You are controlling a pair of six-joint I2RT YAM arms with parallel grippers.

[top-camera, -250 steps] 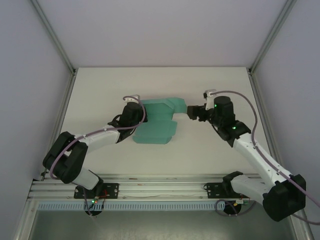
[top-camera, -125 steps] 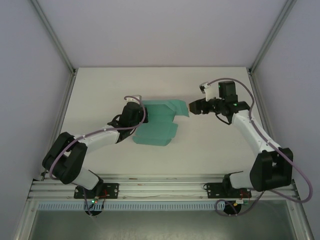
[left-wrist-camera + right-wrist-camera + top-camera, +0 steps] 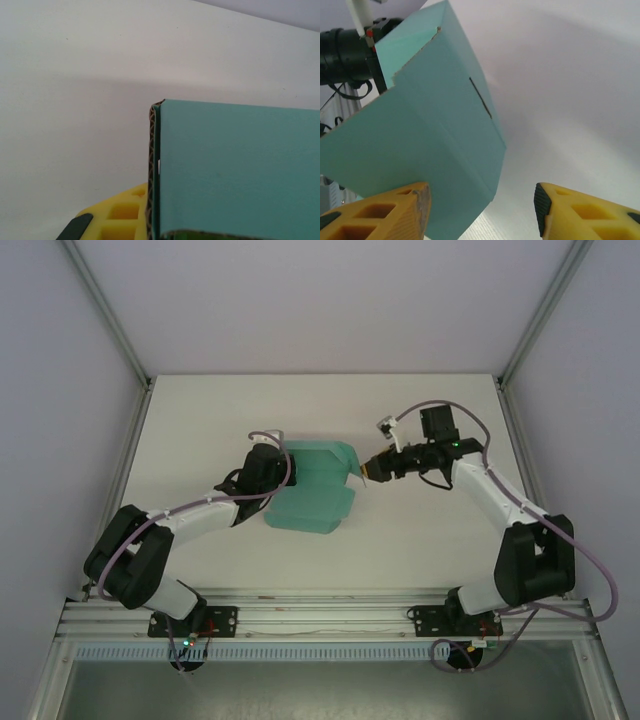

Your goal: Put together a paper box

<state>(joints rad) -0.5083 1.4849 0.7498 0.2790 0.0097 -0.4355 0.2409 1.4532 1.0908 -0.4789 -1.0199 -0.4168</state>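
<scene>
We see the teal paper box tilted up, a thin dark slit on its fold. Below the box the right gripper holds its two yellow fingers apart; right of the box, white table.

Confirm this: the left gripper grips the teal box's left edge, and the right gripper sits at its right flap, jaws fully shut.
Wrong on the jaws: the right wrist view shows the right gripper open, table visible between its yellow fingers. The left gripper does grip the paper box by its left edge.
</scene>
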